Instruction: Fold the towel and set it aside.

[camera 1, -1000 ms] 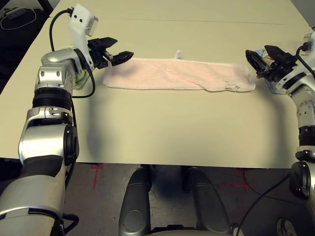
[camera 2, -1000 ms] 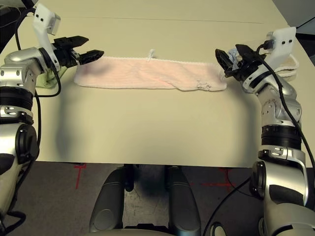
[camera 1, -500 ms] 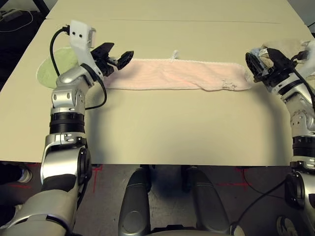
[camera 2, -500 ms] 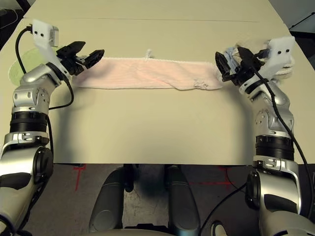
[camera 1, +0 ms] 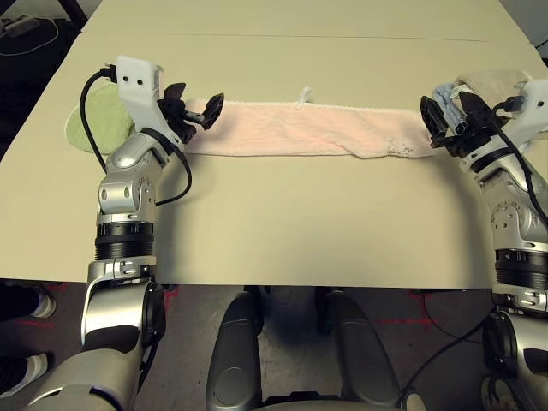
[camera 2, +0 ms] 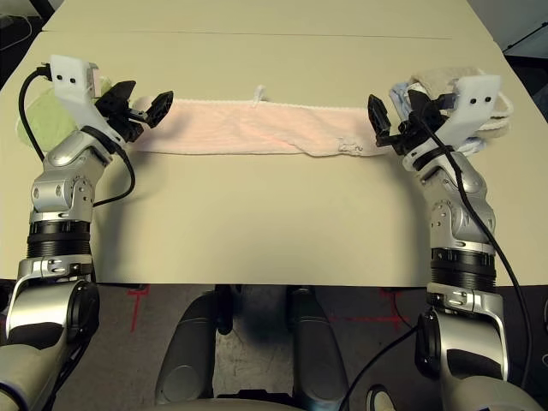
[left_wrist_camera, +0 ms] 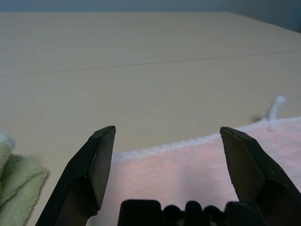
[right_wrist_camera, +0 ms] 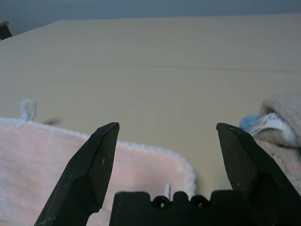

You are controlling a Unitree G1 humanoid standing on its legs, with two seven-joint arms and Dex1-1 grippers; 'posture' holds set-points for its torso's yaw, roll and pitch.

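Observation:
The towel [camera 1: 308, 130] is pale pink and lies flat as a long narrow strip across the far half of the table, its small white loop [camera 1: 304, 92] on the far edge. My left gripper [camera 1: 195, 104] hovers open over the towel's left end, which spans the gap between its fingers [left_wrist_camera: 94, 165] in the left wrist view. At the right end my right gripper [camera 1: 441, 120] also stands open just above the rounded corner of the towel [right_wrist_camera: 155, 162]. Neither gripper holds anything.
A green towel [camera 1: 96, 116] lies just left of the left gripper. A beige towel [camera 1: 497, 86] with something pale blue [camera 1: 441, 92] on it is bunched behind the right gripper. The tan table [camera 1: 291, 223] has its near edge just in front of me.
Both forearms have swung in toward my body and the wrists have turned. Each gripper stays open at its end of the towel. The towel has not moved; the head view has shifted.

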